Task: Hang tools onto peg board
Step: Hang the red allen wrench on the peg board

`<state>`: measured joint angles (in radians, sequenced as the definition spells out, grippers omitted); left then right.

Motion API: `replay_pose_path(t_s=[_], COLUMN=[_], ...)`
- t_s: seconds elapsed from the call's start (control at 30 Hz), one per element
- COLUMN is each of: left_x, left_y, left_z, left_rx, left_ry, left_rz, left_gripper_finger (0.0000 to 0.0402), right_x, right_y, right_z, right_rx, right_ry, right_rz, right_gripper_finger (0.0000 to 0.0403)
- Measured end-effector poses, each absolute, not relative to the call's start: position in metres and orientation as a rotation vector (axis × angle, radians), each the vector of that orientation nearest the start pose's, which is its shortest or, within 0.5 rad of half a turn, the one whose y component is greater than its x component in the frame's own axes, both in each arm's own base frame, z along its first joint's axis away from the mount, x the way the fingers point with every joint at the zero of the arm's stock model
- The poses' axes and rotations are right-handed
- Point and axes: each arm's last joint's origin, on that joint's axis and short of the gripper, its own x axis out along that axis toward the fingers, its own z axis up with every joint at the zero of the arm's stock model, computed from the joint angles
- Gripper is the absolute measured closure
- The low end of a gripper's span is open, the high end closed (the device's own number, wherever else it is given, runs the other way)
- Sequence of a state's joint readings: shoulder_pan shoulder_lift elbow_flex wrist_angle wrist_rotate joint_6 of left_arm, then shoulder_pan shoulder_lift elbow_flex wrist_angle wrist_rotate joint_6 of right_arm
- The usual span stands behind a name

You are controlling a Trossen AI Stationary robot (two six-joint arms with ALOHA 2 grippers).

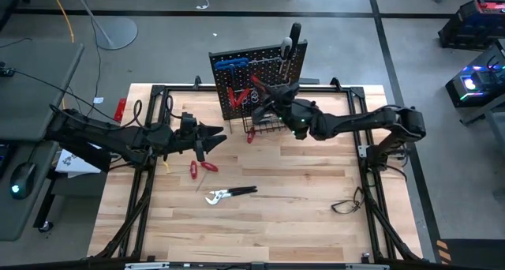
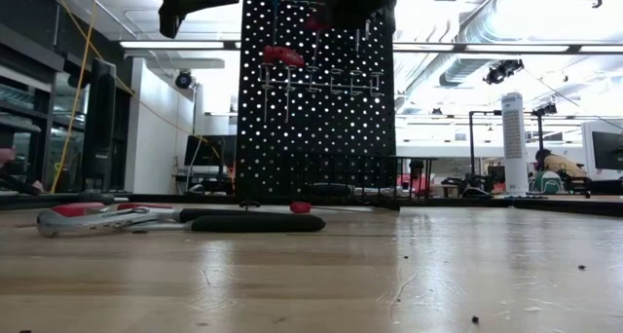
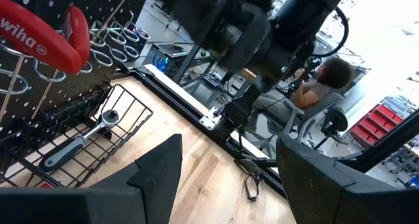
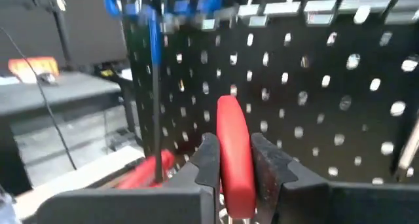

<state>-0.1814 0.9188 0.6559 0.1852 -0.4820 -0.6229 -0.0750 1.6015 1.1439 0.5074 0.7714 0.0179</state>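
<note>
Screwdriver [image 4: 232,155], red-handled, sits clamped between the right gripper [image 4: 234,165] fingers at the peg board [image 4: 314,99], frame centre. Handle is rigid, light and smooth; grip it mid-length. Left gripper [image 1: 211,137] hangs open, left of centre.

text: "wiha" is read in white | on: red handle [image 3: 39,37] of a screwdriver hung on the peg board [image 3: 39,109] | view: left wrist | other views: no lettering, label, number or sign is made out on tools, board, table or room
</note>
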Motion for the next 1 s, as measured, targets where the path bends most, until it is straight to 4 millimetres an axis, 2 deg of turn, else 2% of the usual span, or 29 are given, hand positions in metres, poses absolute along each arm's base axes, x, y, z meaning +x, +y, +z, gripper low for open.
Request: replay_pose_path(t_s=[0.1, 0.4, 0.47, 0.63, 0.73, 0.9, 1.0], left_x=[0.204, 0.204, 0.204, 0.204, 0.204, 0.2, 0.195], left_y=[-0.024, -0.024, -0.024, -0.024, -0.024, -0.027, -0.034], left_z=[0.3, 0.3, 0.3, 0.3, 0.301, 0.298, 0.282], left_rx=[-0.578, -0.541, -0.531, -0.492, -0.465, -0.482, -0.534], left_ry=[-0.02, -0.014, -0.013, -0.006, -0.003, 0.047, 0.229], left_rz=[0.313, 0.313, 0.313, 0.313, 0.312, 0.271, 0.25], left_gripper_finger=[0.0174, 0.0174, 0.0174, 0.0174, 0.0174, 0.0174, 0.0176], right_x=[0.364, 0.364, 0.364, 0.364, 0.36, 0.343, 0.328], right_y=[-0.048, -0.049, -0.049, -0.038, -0.027, -0.004, 0.014], right_z=[0.309, 0.306, 0.305, 0.307, 0.313, 0.335, 0.35], right_rx=[0.004, -0.064, -0.069, -0.071, -0.088, -0.104, -0.088], right_ry=[-0.012, 0.044, 0.05, 0.05, 0.05, 0.021, 0.005], right_rz=[-0.867, -0.872, -0.864, -0.852, -0.875, -0.908, -0.888], right_gripper_finger=[0.0366, 0.0358, 0.0322, 0.0196, 0.0144, 0.0117, 0.0116])
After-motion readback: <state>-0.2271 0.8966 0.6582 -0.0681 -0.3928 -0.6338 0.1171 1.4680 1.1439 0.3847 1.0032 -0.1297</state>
